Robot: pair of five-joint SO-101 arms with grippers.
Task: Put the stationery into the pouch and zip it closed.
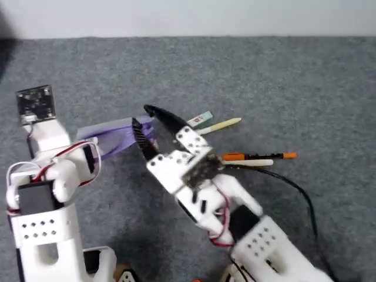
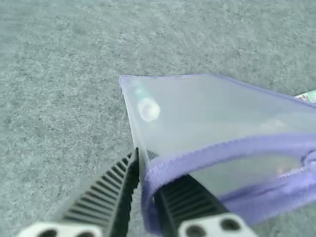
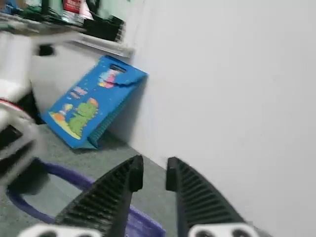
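Observation:
A clear pouch [image 1: 120,136] with purple zipper trim lies on the grey mat left of centre. My left gripper [image 2: 143,160] is shut on the pouch's [image 2: 207,113] purple rim at one corner, and a small white object shows inside the pouch. My right gripper [image 1: 141,116] hovers over the pouch's other end, slightly open with nothing between its fingers [image 3: 131,173]; the purple rim [image 3: 74,180] lies just beneath. To its right lie an eraser [image 1: 200,119], a pale yellow pen [image 1: 221,126], an orange pen [image 1: 258,155] and a white pen [image 1: 249,163].
A black cable [image 1: 302,194] trails from the right arm over the mat. A blue gift bag [image 3: 94,108] leans against the white wall beyond the table. Open grey mat [image 1: 282,82] stretches along the back and right.

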